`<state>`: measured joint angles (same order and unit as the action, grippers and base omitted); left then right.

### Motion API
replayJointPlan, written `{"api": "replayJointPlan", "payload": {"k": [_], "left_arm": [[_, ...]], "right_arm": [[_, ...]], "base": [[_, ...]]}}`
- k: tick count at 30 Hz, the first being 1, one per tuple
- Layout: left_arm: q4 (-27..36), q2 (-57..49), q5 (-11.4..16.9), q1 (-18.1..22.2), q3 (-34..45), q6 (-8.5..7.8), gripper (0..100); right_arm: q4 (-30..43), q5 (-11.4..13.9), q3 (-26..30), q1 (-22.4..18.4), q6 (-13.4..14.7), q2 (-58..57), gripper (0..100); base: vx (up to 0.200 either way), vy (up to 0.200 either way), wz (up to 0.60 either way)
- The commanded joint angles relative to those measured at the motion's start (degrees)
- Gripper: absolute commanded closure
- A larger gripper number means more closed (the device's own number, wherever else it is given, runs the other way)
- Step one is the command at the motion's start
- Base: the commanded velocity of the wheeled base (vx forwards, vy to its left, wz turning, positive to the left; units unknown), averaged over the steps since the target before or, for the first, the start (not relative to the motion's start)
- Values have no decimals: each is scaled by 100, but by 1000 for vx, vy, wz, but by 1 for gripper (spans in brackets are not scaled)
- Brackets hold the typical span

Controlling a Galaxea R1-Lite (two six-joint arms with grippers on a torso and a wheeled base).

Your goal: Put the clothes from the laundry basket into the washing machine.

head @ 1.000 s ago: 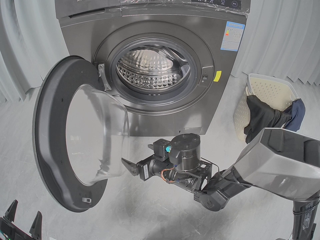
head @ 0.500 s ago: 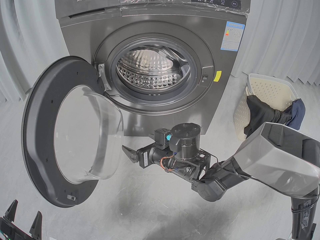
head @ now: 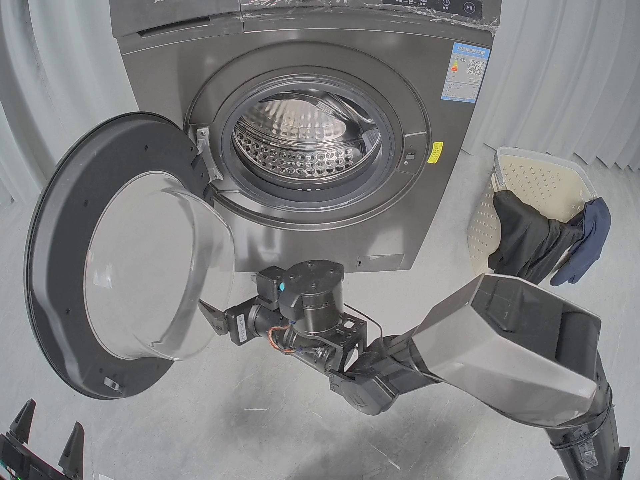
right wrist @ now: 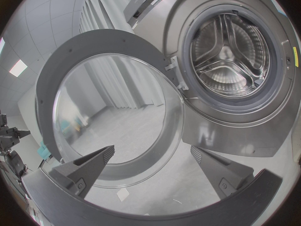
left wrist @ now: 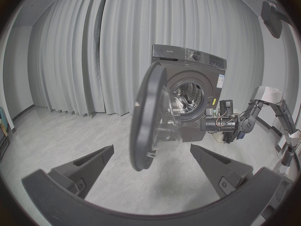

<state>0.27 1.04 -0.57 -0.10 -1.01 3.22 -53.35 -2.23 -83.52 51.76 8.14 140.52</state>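
While the right hand [head: 212, 316] is held low in front of the washing machine [head: 313, 55], below its round opening, its fingers [right wrist: 94, 162] are spread wide and nothing is gripped between them. The fingertips are pointed toward the robot's left, at the lower edge of the clear bowl of the door [head: 73, 235]; whether the glass is touched cannot be told. The door is swung wide open on its hinge at the left of the opening, and its inner face is turned toward the right hand. Above and behind the hand, the steel drum [head: 307, 131] is seen through the open mouth.

The clothes are found well apart from the right hand, off to the robot's right and beyond that arm's forearm. A black garment [head: 527, 235] is draped over the front rim of the laundry basket [head: 543, 168], and a dark blue garment [head: 590, 235] is hung over the rim just beside it, touching it. The basket is set on the floor [head: 267, 421] near the machine's right front corner.

The left hand [head: 48, 431] is placed low at the robot's left, apart from the door and farther still from the clothes. Its fingers are likewise parted, and nothing is held between them.
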Motion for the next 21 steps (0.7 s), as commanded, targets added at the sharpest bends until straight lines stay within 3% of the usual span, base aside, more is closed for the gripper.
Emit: {"api": "replayJointPlan", "payload": {"k": [1, 4, 9, 15, 17, 21], "left_arm": [[0, -68, -4, 1, 84, -5, 0], [0, -68, -4, 1, 84, 3, 0], [0, -68, -4, 1, 92, 3, 0], [0, -68, -4, 1, 92, 3, 0], [0, -68, -4, 1, 92, 3, 0], [0, -68, -4, 1, 84, 3, 0]], "right_arm": [[-36, -128, -701, 159, 161, 450, 0], [-71, -278, -648, 71, 205, 371, 0], [-62, -287, -86, -175, 205, -201, 0], [-71, -269, 1848, -685, 56, -1941, 0], [-115, -234, 2736, -869, -6, -2741, 0], [-290, -243, 3869, -1107, -15, -3892, 0]], "base": [[0, 0, 0], [0, 0, 0], [0, 0, 0], [0, 0, 0], [0, 0, 0], [0, 0, 0]]}}
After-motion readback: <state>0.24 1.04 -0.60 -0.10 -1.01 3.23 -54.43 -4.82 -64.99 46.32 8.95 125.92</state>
